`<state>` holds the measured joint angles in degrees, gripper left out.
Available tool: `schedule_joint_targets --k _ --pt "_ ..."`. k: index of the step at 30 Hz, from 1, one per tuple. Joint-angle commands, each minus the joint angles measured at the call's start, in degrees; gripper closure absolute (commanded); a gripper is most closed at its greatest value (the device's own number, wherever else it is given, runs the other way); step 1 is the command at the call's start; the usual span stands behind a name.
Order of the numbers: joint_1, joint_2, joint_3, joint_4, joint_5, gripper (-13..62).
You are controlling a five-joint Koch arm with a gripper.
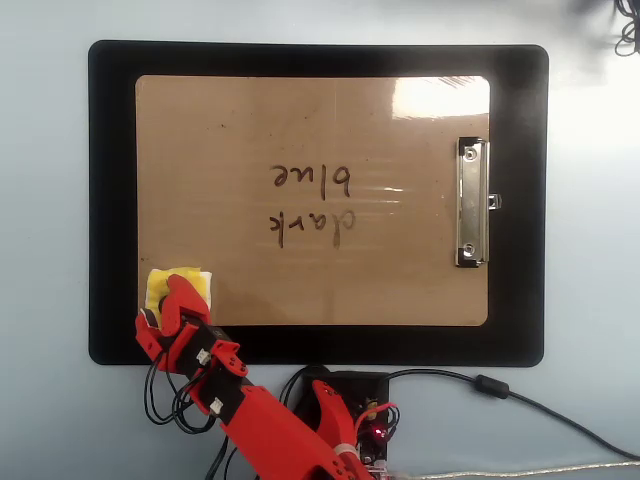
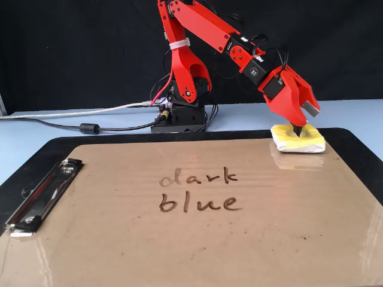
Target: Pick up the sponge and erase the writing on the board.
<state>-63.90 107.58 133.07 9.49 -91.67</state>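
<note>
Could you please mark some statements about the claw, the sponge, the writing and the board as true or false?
1. The sponge sits on a corner of the board. True.
2. The writing is partly wiped away. False: both words, "dark blue", are whole.
3. The claw is directly over the sponge, closed around the black knob on its top. True.
4. The metal clip holds a sheet of paper. False: nothing is under it but bare board.
5. The board lies on a black mat. True.
6. The sponge covers the writing. False: it lies well apart from it.
</note>
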Motion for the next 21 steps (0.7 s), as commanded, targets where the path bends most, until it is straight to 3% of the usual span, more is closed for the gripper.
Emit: schedule_joint_targets --k 1,21 --pt "-0.9 1.0 -0.2 0.3 0.4 17.2" --pt "-0.3 -10.9 3.9 -12.6 9.1 18.1"
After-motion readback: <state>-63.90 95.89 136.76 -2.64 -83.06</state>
